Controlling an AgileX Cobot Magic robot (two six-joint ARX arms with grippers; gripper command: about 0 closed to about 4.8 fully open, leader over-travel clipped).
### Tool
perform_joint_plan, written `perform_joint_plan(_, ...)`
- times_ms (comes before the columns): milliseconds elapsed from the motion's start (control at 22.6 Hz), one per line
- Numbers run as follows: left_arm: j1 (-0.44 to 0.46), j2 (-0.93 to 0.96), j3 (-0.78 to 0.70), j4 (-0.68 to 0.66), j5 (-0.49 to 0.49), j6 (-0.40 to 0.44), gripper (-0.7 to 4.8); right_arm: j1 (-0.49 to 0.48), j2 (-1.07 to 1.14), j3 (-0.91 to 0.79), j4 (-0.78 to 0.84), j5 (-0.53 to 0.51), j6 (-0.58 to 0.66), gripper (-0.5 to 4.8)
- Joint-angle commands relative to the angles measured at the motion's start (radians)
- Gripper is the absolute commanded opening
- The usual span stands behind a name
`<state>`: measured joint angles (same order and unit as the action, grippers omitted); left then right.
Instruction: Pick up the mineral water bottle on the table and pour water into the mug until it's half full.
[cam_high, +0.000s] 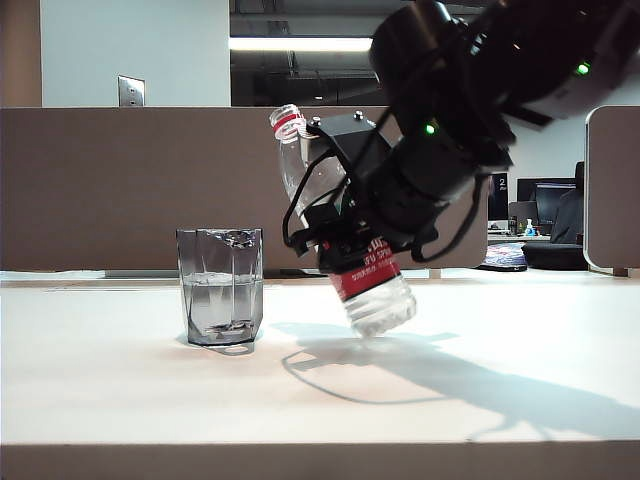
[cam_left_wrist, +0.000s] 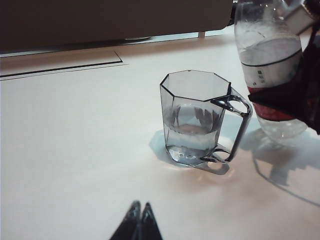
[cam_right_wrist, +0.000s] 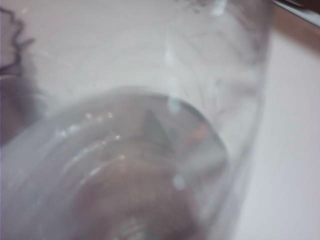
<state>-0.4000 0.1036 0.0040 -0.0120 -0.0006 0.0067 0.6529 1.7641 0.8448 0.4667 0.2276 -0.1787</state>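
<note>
The mineral water bottle (cam_high: 378, 290) hangs tilted above the table (cam_high: 110, 380), its red-ringed open neck up and leaning toward the mug, its base low on the right. My right gripper (cam_high: 345, 225) is opening around the bottle's middle. In the right wrist view the blurred bottle (cam_right_wrist: 150, 125) fills the picture and hides the jaws. The smoky-grey faceted mug (cam_high: 220, 285) stands left of the bottle, about half full of water (cam_high: 222, 300). The left wrist view shows the mug (cam_left_wrist: 192, 117) with a handle and the bottle (cam_left_wrist: 265, 60) behind it. My left gripper (cam_left_wrist: 140, 209) hovers shut and empty, well short of the mug.
A brown partition (cam_high: 100, 180) runs along the table's far edge. The table's tan front edge (cam_high: 300, 462) is nearest the camera. The right arm's shadow (cam_high: 450, 375) falls on the white top to the right of the mug.
</note>
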Motion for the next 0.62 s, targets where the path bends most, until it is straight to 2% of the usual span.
perform_joint_plan(44,0.000,0.000,0.003,0.012,0.004,0.000,-0.05,-0.005,-0.008,-0.035,0.132,-0.036,0.043,2.48)
perform_joint_plan(310,0.000,0.000,0.003,0.012,0.004,0.000,-0.05,-0.100,-0.008,-0.171,0.419,-0.168,0.231,2.52)
perform_joint_plan(443,0.000,0.000,0.003,0.012,0.004,0.000,-0.05,-0.138,-0.008,-0.219,0.498,-0.188,0.240,2.52)
perform_joint_plan(621,0.000,0.000,0.003,0.012,0.004,0.000,-0.05,-0.142,0.015,-0.230,0.545,-0.246,0.229,2.52)
